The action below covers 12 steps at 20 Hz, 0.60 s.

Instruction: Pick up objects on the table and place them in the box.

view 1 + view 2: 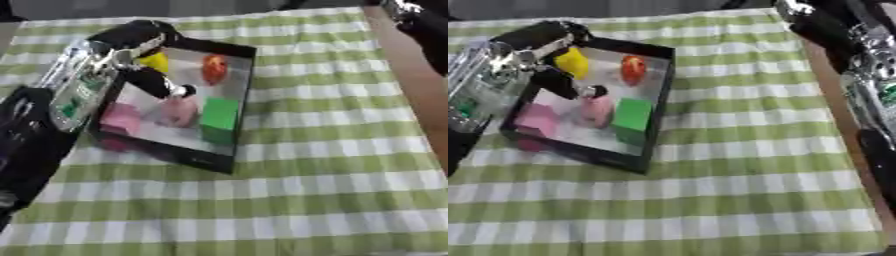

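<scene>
A black box point(234, 146) lies on the green-checked cloth, left of centre. Inside it I see a yellow thing point(156, 61), a red-orange thing point(214, 68), a green block point(220, 119), a pink block point(121, 118) and an upright pink thing point(179, 112). My left hand point(138, 36) hangs over the box's far left corner, its lowest part right at the top of the upright pink thing. The hand does not hold it. My right hand point(808, 19) is raised at the far right edge of the table, away from the box.
The green-and-white checked cloth point(315, 190) covers the table. A bare brown strip point(418, 95) runs along the right side. My left forearm point(74, 97) crosses the box's left edge, and my right forearm point(878, 85) fills the right border.
</scene>
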Motion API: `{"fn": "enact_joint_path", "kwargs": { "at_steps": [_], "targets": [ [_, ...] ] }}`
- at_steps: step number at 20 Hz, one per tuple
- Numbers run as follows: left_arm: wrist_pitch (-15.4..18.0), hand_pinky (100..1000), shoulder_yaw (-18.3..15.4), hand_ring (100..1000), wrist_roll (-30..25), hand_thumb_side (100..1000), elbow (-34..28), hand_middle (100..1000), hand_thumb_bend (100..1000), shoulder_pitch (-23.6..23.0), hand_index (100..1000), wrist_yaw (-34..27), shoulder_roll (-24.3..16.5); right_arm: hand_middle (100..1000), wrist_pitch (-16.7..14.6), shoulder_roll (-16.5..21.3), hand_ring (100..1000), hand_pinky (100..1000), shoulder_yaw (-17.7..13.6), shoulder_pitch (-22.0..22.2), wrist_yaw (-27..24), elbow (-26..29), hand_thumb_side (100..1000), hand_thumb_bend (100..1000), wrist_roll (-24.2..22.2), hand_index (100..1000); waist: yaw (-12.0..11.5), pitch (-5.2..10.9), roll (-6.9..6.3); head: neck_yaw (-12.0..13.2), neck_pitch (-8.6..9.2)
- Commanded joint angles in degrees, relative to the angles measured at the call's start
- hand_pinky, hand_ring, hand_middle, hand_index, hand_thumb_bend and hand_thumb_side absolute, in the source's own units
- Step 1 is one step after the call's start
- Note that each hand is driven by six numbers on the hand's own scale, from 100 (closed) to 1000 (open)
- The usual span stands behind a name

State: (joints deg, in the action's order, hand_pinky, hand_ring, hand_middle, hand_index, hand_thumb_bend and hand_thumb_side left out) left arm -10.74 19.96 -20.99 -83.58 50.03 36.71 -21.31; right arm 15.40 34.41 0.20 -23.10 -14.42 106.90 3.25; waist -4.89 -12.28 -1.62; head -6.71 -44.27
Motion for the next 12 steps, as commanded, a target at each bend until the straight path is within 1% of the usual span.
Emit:
{"fn": "enact_joint_path", "kwargs": {
  "at_steps": [1, 4, 6, 7, 9, 12],
  "targets": [
    [-5.1, 785, -5.9, 744, 6.8, 491, -6.7, 734, 375, -2.3, 803, -8.2, -2.7, 686, -0.2, 1.4, 782, 942, -1.1, -0.2, -0.3, 1.1, 391, 206, 0.6, 751, -0.3, 1.64, 0.87, -0.8, 0.16],
    [-7.9, 770, -11.2, 717, 15.6, 491, -10.7, 709, 346, -6.7, 787, -17.2, -3.0, 686, -0.3, 1.4, 782, 942, -1.4, 0.1, -0.4, 1.2, 390, 207, 0.9, 751, -0.8, 1.65, 1.13, -1.5, 0.16],
    [-8.3, 766, -13.9, 710, 21.6, 494, -12.8, 704, 345, -9.5, 784, -22.5, -3.6, 686, -0.3, 1.4, 782, 942, -1.5, 0.2, -0.4, 1.2, 390, 208, 1.1, 751, -0.9, 1.65, 1.30, -1.9, 0.16],
    [-8.2, 763, -14.6, 706, 24.1, 499, -13.5, 701, 348, -10.5, 782, -24.6, -3.9, 686, -0.3, 1.4, 782, 942, -1.6, 0.3, -0.4, 1.3, 389, 208, 1.1, 751, -1.0, 1.64, 1.36, -2.0, 0.16],
    [-6.7, 760, -17.4, 702, 30.3, 499, -15.4, 699, 350, -13.8, 781, -29.3, -4.2, 685, -0.4, 1.2, 781, 942, -1.8, 0.5, -0.5, 1.3, 388, 208, 1.4, 751, -1.2, 1.60, 1.59, -2.5, 0.16],
    [-2.9, 754, -20.3, 693, 38.5, 497, -17.3, 692, 350, -18.2, 774, -35.8, -4.3, 683, -0.4, 1.0, 780, 941, -1.9, 0.5, -0.5, 1.1, 387, 210, 1.8, 749, -1.5, 1.53, 1.87, -3.0, 0.16]
  ]
}}
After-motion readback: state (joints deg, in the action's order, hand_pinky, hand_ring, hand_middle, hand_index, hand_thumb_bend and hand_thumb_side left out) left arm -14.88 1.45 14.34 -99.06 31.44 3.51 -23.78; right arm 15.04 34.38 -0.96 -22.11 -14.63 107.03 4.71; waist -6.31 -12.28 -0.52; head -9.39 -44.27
